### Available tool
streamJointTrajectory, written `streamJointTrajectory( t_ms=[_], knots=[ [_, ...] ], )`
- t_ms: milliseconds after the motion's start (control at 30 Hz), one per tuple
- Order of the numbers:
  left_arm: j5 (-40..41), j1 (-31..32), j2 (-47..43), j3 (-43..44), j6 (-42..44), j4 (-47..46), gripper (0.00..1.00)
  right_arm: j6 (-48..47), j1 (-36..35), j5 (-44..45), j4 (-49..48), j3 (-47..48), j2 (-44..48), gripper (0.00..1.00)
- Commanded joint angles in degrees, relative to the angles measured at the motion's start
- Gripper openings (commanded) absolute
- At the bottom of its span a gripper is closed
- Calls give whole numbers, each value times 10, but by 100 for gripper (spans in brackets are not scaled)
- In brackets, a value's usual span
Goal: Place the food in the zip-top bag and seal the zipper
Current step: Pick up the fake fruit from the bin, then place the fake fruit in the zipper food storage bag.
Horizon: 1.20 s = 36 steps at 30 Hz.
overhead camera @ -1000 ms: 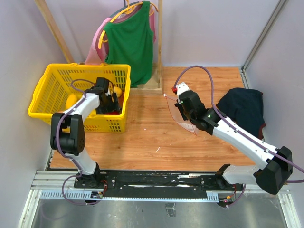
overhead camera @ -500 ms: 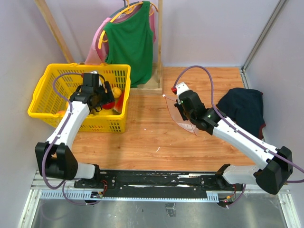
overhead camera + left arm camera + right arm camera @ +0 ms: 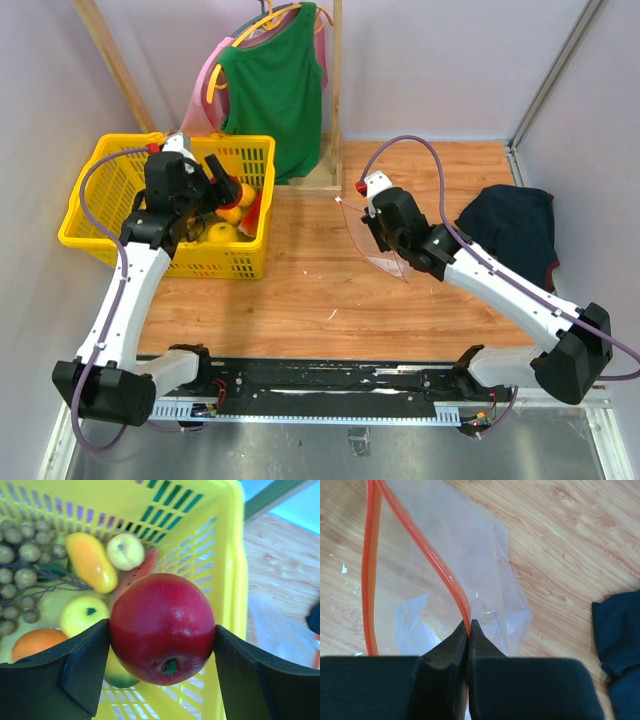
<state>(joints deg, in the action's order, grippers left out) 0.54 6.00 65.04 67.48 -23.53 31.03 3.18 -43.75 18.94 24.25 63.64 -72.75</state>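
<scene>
My left gripper is shut on a glossy red apple and holds it above the yellow basket. More food lies in the basket below: a yellow mango, a yellow apple, an orange, a watermelon slice and a bunch of grapes. My right gripper is shut on the red-orange zipper of the clear zip-top bag. It holds the bag's mouth open over the wooden table, and the bag hangs down to the table.
A dark navy cloth heap lies at the right, also in the right wrist view. A wooden rack with a green shirt and a pink one stands behind the basket. The basket's rim lies between the apple and the bag.
My left arm has risen out of the basket with the red apple in its grip. My right gripper has stayed almost in place with the bag.
</scene>
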Motion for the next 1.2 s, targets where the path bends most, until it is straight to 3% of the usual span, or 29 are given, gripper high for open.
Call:
streamJointTrajectory(
  t_ms=[0,433,767,1167],
  knots=[
    [-65,20,-30,23,-9,-37,35,15,-8,-13,-14,27,-5,1],
    [-106,166,-64,4,-63,-146,32,32,-9,-44,-24,38,-16,1],
    [-61,299,-35,-42,-85,-264,31,42,-11,-67,-29,43,-24,1],
    [-12,373,6,-121,-102,-377,29,62,-11,-115,-44,39,-22,1]
  ],
)
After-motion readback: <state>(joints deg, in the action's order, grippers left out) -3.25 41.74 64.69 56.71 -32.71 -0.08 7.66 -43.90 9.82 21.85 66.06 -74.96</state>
